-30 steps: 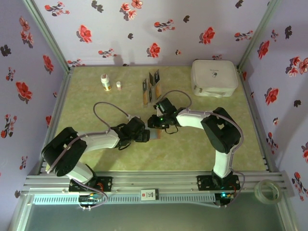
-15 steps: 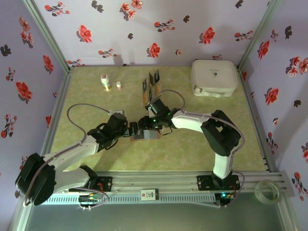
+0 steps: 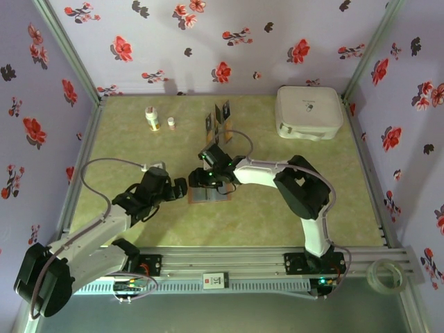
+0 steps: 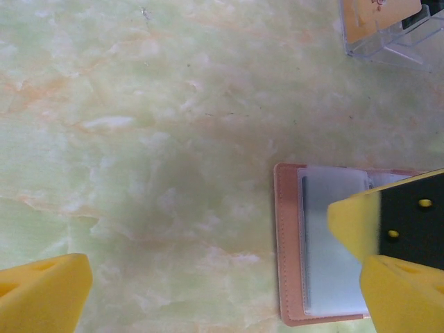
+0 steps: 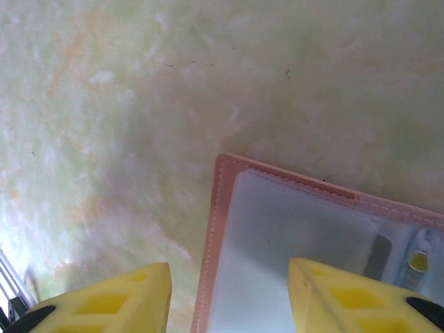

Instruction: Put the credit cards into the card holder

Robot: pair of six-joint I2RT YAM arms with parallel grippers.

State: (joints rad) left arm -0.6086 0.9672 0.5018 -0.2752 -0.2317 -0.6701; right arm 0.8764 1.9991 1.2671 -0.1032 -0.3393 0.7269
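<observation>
The card holder (image 3: 214,198) lies open and flat on the table, its reddish-brown edge framing a grey-blue sleeve (image 4: 326,243) (image 5: 291,236). My right gripper (image 3: 198,183) (image 5: 229,298) hangs open just above its left end, one finger over the sleeve and the other over bare table. My left gripper (image 3: 182,189) (image 4: 215,298) is wide open and holds nothing, just left of the holder. Dark credit cards (image 3: 219,119) stand in a slotted rack behind the holder. One orange-faced card (image 4: 380,14) shows in the rack's clear base.
A large white case (image 3: 309,112) sits at the back right. Two small bottles (image 3: 152,118) stand at the back left. The card rack (image 3: 216,132) is close behind the right arm's wrist. Walls enclose the table on three sides.
The two grippers were together over the holder. The left arm has since drawn back to the left, the right gripper has shifted left and opened, and the holder lies spread open.
</observation>
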